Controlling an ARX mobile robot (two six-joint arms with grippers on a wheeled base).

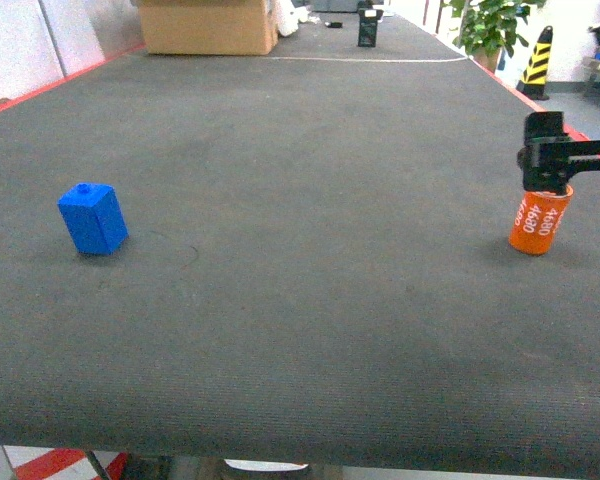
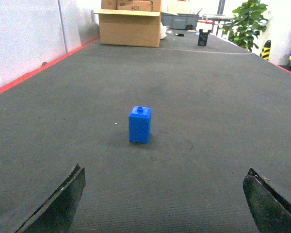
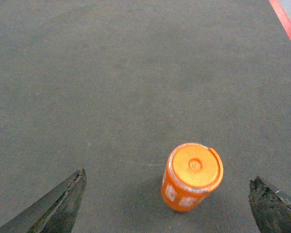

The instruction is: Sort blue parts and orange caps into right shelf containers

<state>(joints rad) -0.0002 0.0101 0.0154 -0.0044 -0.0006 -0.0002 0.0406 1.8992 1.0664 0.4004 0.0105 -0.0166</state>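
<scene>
One orange cap [image 3: 192,176] | upright below spread right fingers [image 3: 58,204] | untouched

On the dark table [image 1: 310,300] there was one blue part [image 1: 93,218] and one orange cap [image 1: 540,220] — two small pieces together. At the far end stood one cardboard box [image 1: 208,26].

Worktop [image 1: 310,300]: dark grey, finely ribbed, red-edged. Blue part [image 1: 93,218], left of the orange cap [image 1: 540,223]: bright blue throughout. Cap: orange body, white "4680" print, orange top face, apparently pale-rimmed. Fingers [image 3: 53,206]: black. Cardboard box [image 1: 208,26] beyond the cap: tan.
</scene>
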